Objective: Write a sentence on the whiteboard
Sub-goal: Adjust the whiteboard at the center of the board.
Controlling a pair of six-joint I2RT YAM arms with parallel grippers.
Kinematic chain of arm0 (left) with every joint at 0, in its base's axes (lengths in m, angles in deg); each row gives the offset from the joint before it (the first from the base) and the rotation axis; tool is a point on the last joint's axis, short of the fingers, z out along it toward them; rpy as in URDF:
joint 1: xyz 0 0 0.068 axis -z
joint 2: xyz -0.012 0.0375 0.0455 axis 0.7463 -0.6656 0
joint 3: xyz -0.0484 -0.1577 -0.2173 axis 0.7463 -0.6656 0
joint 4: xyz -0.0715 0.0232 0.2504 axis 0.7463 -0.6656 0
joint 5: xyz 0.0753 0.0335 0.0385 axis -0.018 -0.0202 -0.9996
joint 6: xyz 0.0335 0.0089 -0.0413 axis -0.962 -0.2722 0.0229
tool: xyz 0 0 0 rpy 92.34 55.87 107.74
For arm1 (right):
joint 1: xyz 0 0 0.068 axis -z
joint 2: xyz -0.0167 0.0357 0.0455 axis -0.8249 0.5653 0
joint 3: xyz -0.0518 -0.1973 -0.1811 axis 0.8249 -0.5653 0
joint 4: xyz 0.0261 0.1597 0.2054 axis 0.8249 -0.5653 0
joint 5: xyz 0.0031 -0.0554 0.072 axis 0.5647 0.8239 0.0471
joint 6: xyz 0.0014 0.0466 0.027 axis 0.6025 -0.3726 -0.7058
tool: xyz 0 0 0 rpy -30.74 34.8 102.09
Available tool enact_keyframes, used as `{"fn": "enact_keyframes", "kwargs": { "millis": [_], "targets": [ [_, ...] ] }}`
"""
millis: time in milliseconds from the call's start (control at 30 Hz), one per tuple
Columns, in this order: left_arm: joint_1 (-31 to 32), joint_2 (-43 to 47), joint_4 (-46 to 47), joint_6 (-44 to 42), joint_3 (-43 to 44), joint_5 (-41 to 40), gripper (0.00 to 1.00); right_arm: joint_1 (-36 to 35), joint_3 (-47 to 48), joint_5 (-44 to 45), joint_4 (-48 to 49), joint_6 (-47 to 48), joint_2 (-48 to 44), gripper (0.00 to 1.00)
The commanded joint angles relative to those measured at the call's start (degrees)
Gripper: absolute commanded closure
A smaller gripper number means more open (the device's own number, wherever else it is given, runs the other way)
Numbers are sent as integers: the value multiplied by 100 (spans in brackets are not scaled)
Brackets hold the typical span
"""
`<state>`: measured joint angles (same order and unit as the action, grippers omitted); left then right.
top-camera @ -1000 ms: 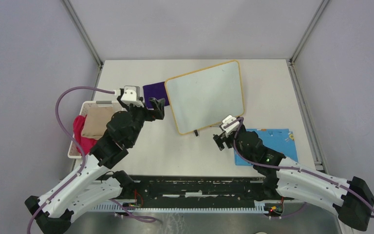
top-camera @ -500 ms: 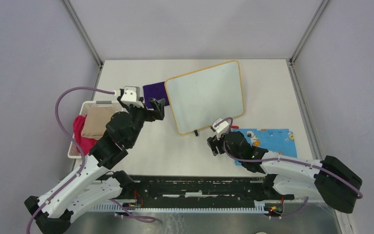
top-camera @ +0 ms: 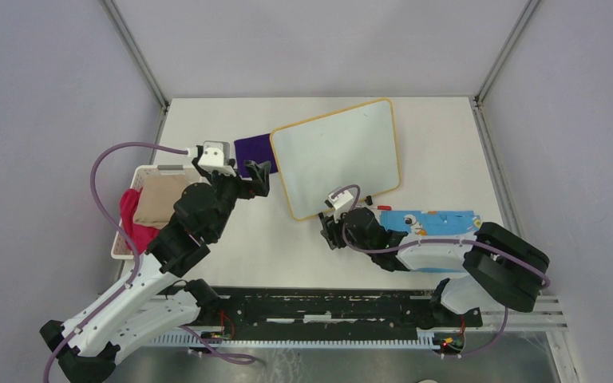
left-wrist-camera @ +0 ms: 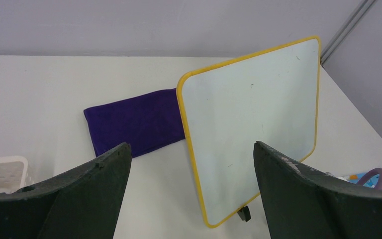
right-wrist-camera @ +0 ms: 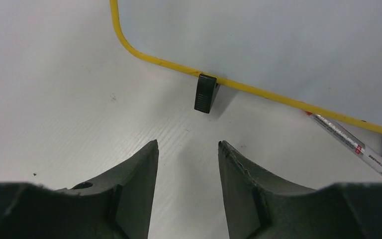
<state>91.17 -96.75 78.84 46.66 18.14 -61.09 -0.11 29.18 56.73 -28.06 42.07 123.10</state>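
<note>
Whiteboard: the whiteboard (top-camera: 339,155) stands propped up mid-table, turned at an angle, its yellow frame unbroken. Its face is to the front and within reach of both arms, which suits writing.
Sentence: no sentence shows on the board in any view; the writing surface is blank. Judged not yet begun.
Marker: a white-barrelled marker (right-wrist-camera: 350,142) lies on the table against the board's near edge, one end touching the frame. It is not held.
Right gripper: the right gripper (right-wrist-camera: 187,144) sits low over the table just short of the board's black foot (right-wrist-camera: 205,93). Its fingers stand partly apart with nothing between them. The marker lies off to one side of them, so the gripper is not lined up on it.
Left gripper: the left gripper (top-camera: 259,177) hangs by the board's left edge, fingers spread wide and empty. It is probably idle.
Surroundings: a purple cloth (left-wrist-camera: 134,122) touches the board's left edge, and a blue patterned cloth (top-camera: 447,219) lies near the right arm. A basket (top-camera: 145,171) of fabrics stands at the table's left.
Next need: take up the marker before any stroke.
Risk: the board may slide under pen pressure.
</note>
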Motion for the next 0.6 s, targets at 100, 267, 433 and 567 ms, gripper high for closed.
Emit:
{"fn": "enact_keyframes", "kwargs": {
  "millis": [100, 267, 433, 567],
  "targets": [
    [35, 34, 217, -213, 57, -249, 4, -29, 654, 243, 354, -304, 601, 51],
    [44, 21, 207, -199, 55, -338, 4, -31, 966, 305, 289, -422, 1083, 56],
    [61, 5, 207, -197, 51, -511, 4, -29, 1190, 381, 290, -514, 1415, 61],
    [70, -31, 198, -203, 45, -537, 4, -48, 1321, 567, 273, -545, 1597, 65]
  ]
}}
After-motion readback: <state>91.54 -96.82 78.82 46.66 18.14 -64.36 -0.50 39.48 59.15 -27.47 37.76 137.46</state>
